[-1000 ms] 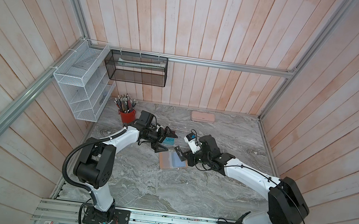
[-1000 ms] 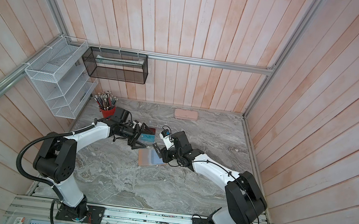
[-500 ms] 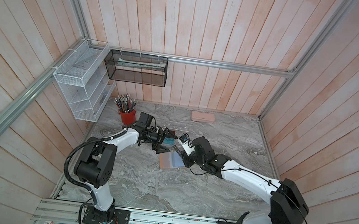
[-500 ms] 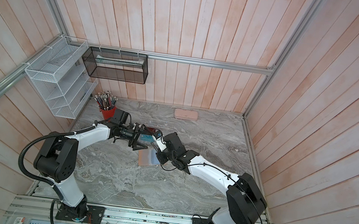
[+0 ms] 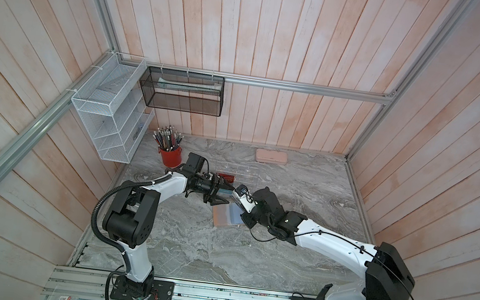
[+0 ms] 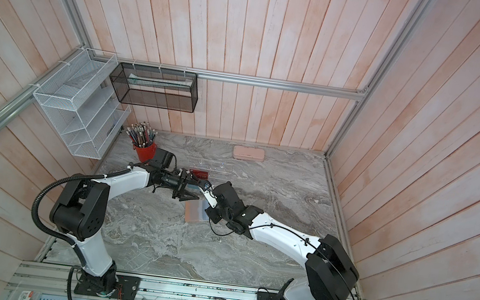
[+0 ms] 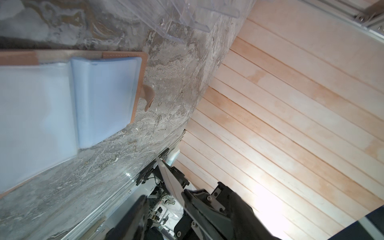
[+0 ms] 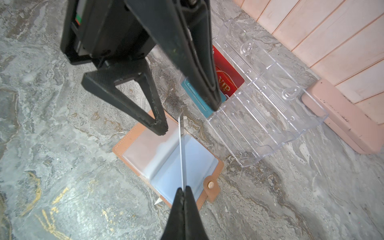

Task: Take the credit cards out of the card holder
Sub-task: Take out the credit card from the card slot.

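Left end effector (image 8: 188,118) (image 5: 227,194), change: about where it was a second ago, above the far edge of the card holder (image 8: 128,140).
Right end effector (image 8: 184,190), change: my right arm has reached in closer to the left one than a second ago, and the two now face each other.
Left end effector, state: partly open, its two black triangular fingers (image 8: 197,62) astride the free end of the card (image 8: 181,149); whether either finger touches it I cannot tell.
Right end effector, state: pinched tight on the near end of that card, which stands on edge in the air over the holder. It shows only as a thin pale line, so I cannot tell its colour.
Pen cup (image 5: 170,157): red, round, full of pens, near the left back corner.
Card holder, place: open and flat on the worktop (image 5: 280,258), under both end effectors.
Card holder, make: tan stitched leather rim, glossy pale blue-grey sleeves, a snap tab (image 8: 211,187) with a round stud.
Teal card (image 8: 197,97): flat, just beyond the holder, partly hidden by my left finger.
Red card (image 8: 228,81): glossy, gold "VIP", touching the teal card at the end of the rack (image 8: 270,116); in a slot or beside it I cannot tell.
Rack: clear moulded acrylic, ribbed.
Case (image 8: 342,116): pale pink, long, rounded corners, against the wooden wall.
Worktop: grey, marble-veined.
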Tool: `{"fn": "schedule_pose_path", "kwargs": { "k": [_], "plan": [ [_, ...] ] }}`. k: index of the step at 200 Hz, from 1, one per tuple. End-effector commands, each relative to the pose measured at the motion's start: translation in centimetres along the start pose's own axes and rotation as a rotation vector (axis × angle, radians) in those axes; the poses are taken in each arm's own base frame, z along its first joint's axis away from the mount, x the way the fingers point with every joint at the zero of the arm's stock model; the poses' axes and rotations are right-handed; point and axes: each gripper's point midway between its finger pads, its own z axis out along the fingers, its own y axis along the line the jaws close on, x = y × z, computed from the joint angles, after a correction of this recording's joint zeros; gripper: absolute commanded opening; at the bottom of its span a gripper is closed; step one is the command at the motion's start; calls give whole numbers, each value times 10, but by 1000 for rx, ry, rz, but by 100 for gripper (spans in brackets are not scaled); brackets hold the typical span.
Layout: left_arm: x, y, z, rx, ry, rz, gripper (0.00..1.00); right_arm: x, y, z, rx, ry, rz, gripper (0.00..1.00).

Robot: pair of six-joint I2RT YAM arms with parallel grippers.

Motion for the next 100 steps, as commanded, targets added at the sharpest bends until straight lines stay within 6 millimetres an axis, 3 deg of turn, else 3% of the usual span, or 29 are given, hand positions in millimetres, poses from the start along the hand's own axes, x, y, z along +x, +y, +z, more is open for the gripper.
{"fn": "schedule_pose_path", "kwargs": {
  "k": [1,22,100],
  "plan": [
    [0,5,1,6,15,-4,57,2,-5,-2,48,-7,-30,0],
    [1,6,1,6,20,-8,47,1,-5,-1,67,-11,-45,0],
    [6,11,2,-4,31,-10,38,5,1,5,97,-8,-120,0]
  ]
}}
